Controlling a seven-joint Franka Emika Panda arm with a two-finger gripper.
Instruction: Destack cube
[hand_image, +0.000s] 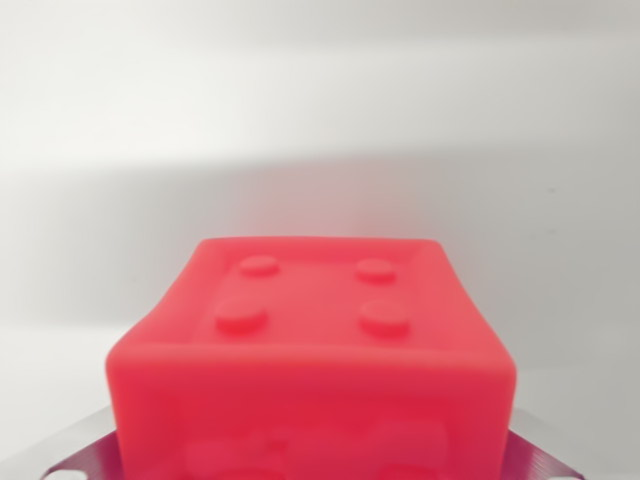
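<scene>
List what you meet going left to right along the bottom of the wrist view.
Left metal finger → red cube → right metal finger.

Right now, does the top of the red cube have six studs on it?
No, the red cube shows four round studs on its top face, set two by two.

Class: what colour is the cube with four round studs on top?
The cube is bright pinkish red all over, studs included, seen in the wrist view.
</scene>
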